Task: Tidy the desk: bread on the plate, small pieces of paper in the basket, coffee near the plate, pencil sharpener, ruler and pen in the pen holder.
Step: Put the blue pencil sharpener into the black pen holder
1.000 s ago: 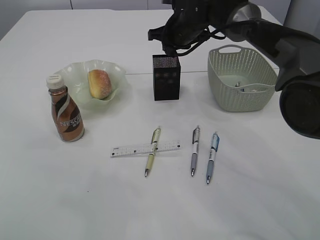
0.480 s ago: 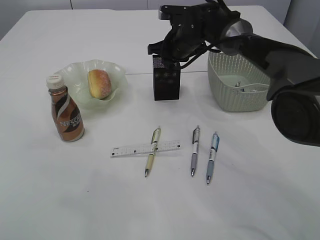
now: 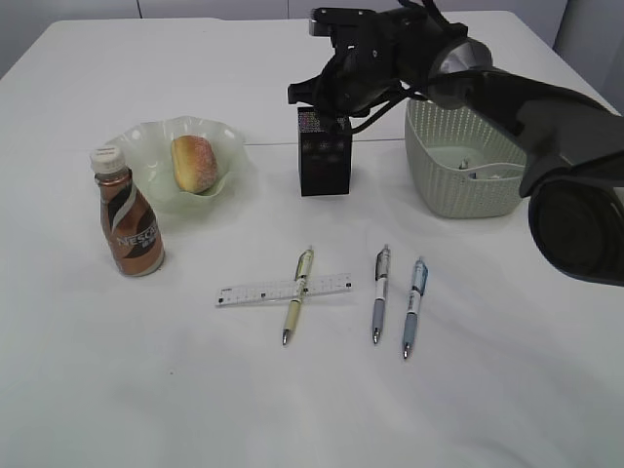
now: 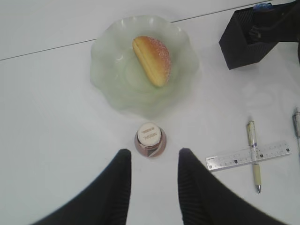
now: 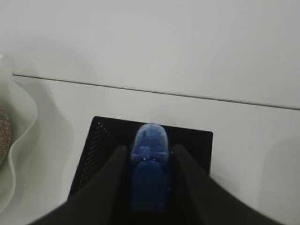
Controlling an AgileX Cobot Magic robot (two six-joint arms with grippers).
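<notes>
- One blue pencil sharpener (image 5: 150,161) sits between the right gripper's (image 5: 149,161) fingers over the pen holder (image 3: 324,151); whether gripped or just released is unclear in this blurred view.
- It looks small, hard, light; pinch its flat sides.
- Left gripper (image 4: 152,161) hangs apart above the coffee (image 4: 149,139).

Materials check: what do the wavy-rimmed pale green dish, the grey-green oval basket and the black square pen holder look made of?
Wavy-rimmed pale green dish: probably glass, maybe clear plastic; translucent and glossy, the table shows through. Grey-green oval basket: moulded plastic, matte, with a woven-look perforated wall and cut-out handle. Black square pen holder: likely thin metal or stiff plastic, matte, with punched hole patterns; unclear which.
</notes>
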